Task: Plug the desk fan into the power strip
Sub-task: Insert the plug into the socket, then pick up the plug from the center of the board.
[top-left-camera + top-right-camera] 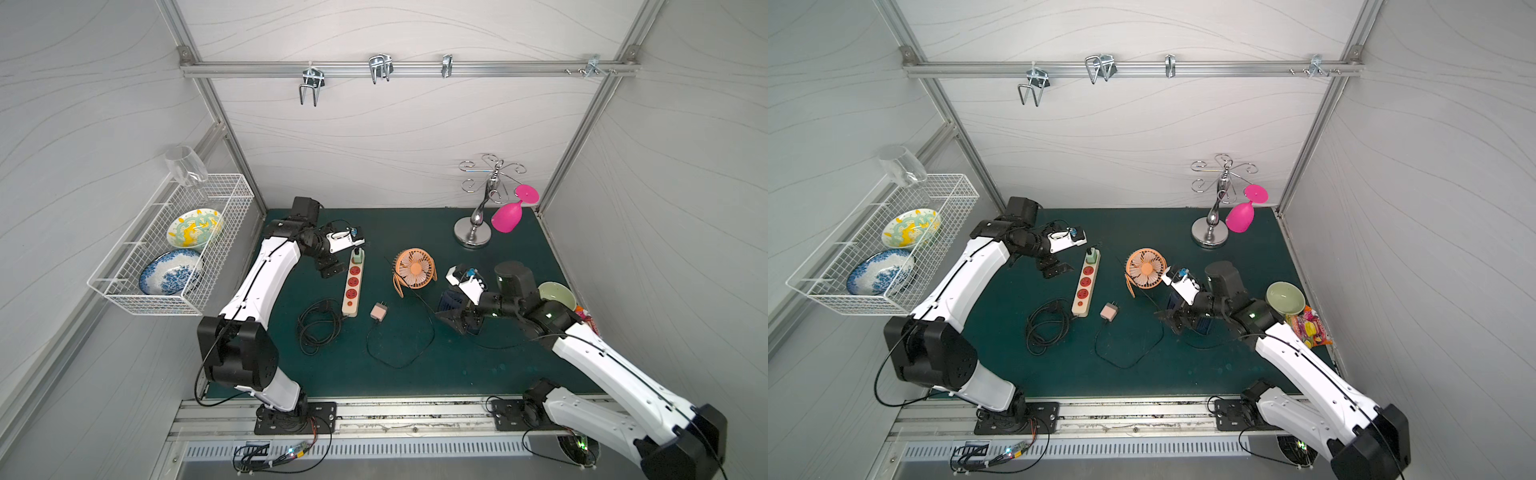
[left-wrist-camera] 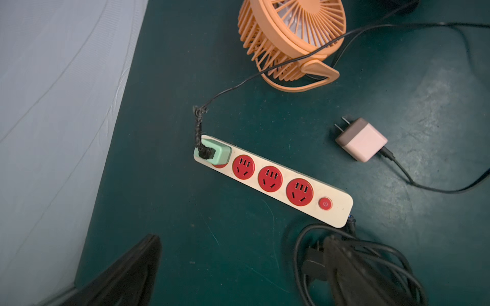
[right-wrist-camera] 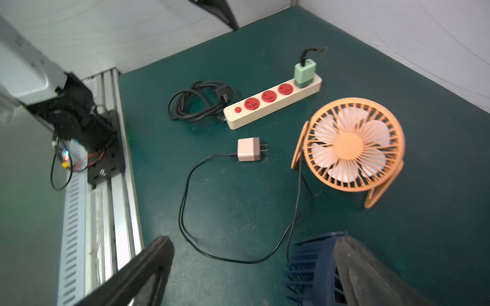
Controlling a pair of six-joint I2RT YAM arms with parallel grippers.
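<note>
Left gripper (image 2: 244, 238): jaws spread wide, released, nothing between them. It hangs at 9 o'clock of the strip's far end.

Power strip (image 1: 352, 286): flat on the mat, left of centre, long axis running 12 to 6. Its own black cord (image 1: 318, 326) is coiled at its 7 o'clock.

Green plug (image 2: 216, 155): stands upright in the socket at the strip's 12 o'clock end; the other three red sockets are bare. Its thin cable leads off toward the orange fan (image 1: 413, 268), which is at 3 o'clock of the strip, but I cannot tell where it ends.

Pink adapter (image 1: 378, 311): loose on the mat at 4 o'clock of the strip, prongs out, unplugged.

Right gripper (image 3: 253, 239): also wide open and grasping nothing. It is at 4 o'clock of the orange fan, with a navy fan (image 3: 310, 265) against one finger, not clamped.

Step, as I judge it: insertion looks done, so this is release and retreat. The next move calls for lifting the left arm clear toward 9 o'clock without snagging the green plug's cable or nudging the strip, then confirming the plug sits fully down.
</note>
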